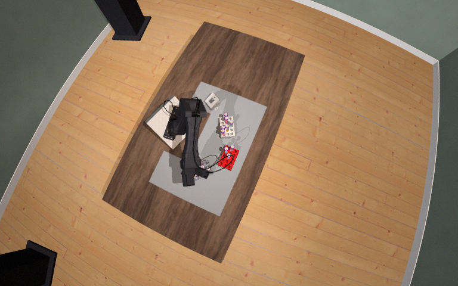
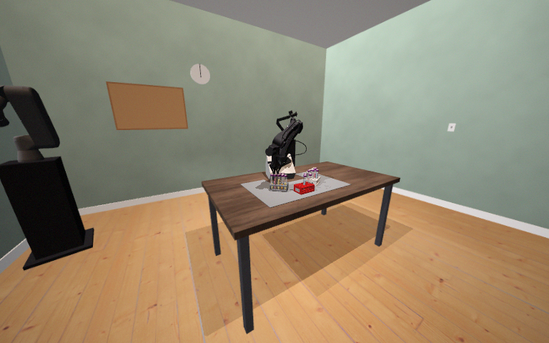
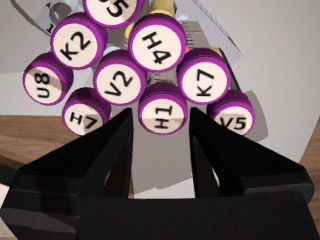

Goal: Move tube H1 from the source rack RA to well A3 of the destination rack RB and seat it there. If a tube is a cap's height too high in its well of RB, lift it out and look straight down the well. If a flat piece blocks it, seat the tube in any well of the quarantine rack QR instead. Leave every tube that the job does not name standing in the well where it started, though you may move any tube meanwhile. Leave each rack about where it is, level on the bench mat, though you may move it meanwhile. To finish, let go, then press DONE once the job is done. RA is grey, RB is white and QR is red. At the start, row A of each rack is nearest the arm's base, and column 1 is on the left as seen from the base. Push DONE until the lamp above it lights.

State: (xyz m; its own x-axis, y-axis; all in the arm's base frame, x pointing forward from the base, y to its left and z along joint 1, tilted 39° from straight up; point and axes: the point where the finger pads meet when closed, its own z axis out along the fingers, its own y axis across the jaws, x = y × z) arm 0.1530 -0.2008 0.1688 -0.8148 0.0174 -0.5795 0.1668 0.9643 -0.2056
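Tube H1 (image 3: 163,115) stands among the source tubes at grey rack RA (image 1: 197,178) (image 2: 278,189) (image 3: 46,22); its exact well cannot be determined. In the wrist view, the cap of H1 lies between the fingertips of the gripper (image 2: 276,171) (image 3: 161,114). The gripper is partly open, with a gap on each side of the cap, and grips nothing. Taking H1 as the dial centre in that view, V5 (image 3: 231,119) is at 3 o'clock, H7 (image 3: 86,115) at 9 o'clock and H4 (image 3: 157,44) at 12 o'clock. K7 (image 3: 204,77) sits between 1 and 2 o'clock; V2 (image 3: 120,80) sits between 10 and 11. In the top view, with RA as centre, red rack QR (image 1: 228,159) (image 2: 304,188) is at 2 o'clock, white rack RB (image 1: 224,124) (image 2: 314,182) at 1 o'clock, and a small white box (image 1: 212,100) farther out at 12 o'clock.
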